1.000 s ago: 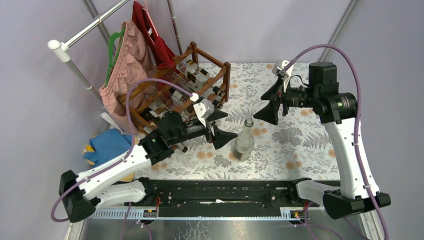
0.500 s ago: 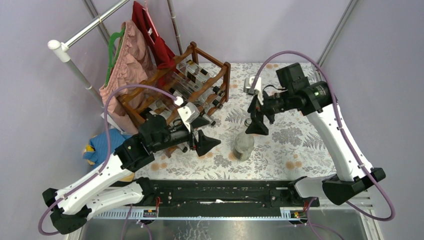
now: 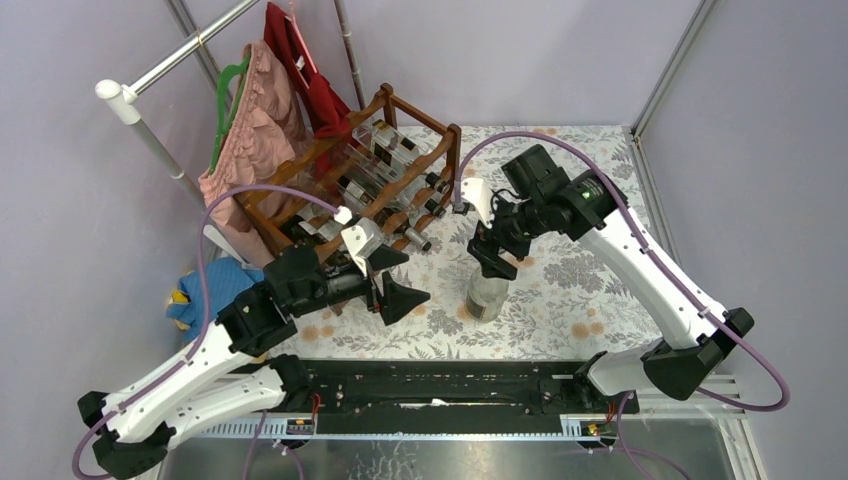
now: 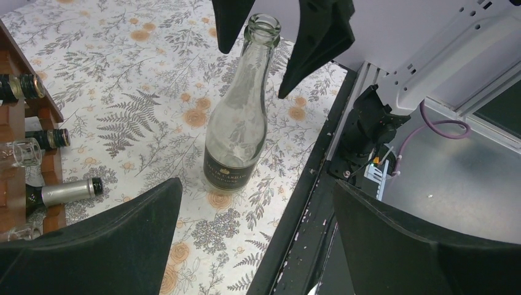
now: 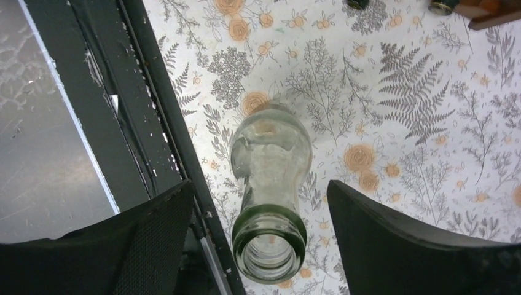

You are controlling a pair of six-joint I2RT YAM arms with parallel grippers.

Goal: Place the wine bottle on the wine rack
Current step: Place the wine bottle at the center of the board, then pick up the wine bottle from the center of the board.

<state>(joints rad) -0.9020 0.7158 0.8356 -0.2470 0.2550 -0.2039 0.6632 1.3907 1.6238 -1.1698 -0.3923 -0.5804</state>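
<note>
A clear glass wine bottle stands upright on the flowered table, with a dark label low on its body. My right gripper hangs over its mouth, open, one finger on each side of the neck and a gap on both sides. In the left wrist view the same two black fingers flank the bottle's top. My left gripper is open and empty, to the left of the bottle and apart from it. The reddish-brown wine rack stands at the back left, and its corner shows in the left wrist view.
Several bottles lie in the rack, their capped necks pointing at the table. Pink and red garments hang on a rail behind the rack. A blue cloth lies at the left. A black rail runs along the near table edge.
My right gripper has swung left and down from the back right, and its fingers now straddle the bottle's neck. The left gripper has drawn back to the left, away from the bottle.
</note>
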